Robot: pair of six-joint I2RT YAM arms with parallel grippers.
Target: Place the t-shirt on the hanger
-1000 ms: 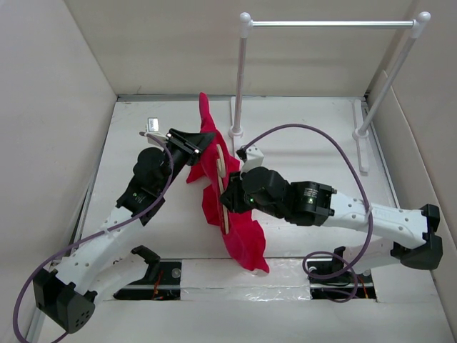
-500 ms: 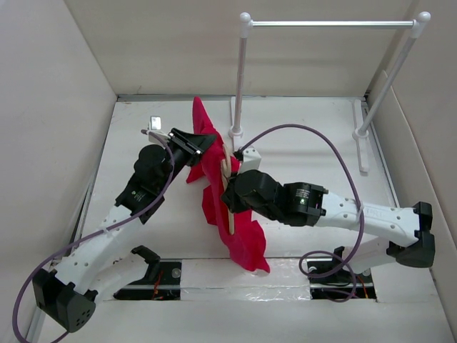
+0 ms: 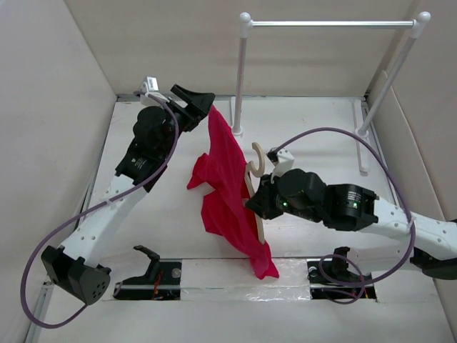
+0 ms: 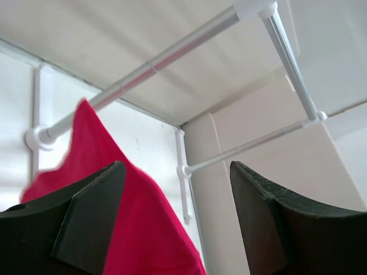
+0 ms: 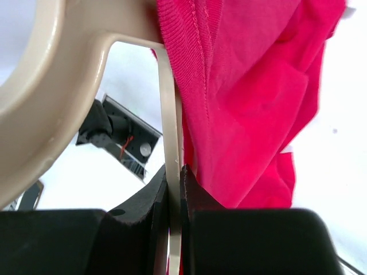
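right tool (image 5: 174, 179): clamped on the hanger's thin lower bar.
hanger (image 3: 255, 158): hook pointing far.
t-shirt (image 3: 227, 171): draped along the hanger's left side, touching it.
left tool (image 4: 176, 172): beyond the hanger, fingers apart at the cloth's top edge.
step: dressing the hanger, seemingly unfinished; next calls for drawing cloth over its shoulders.

White arm links (image 3: 100, 229), black joint housings (image 3: 343, 207), looping purple cables (image 3: 335, 134), green light (image 3: 285, 204)
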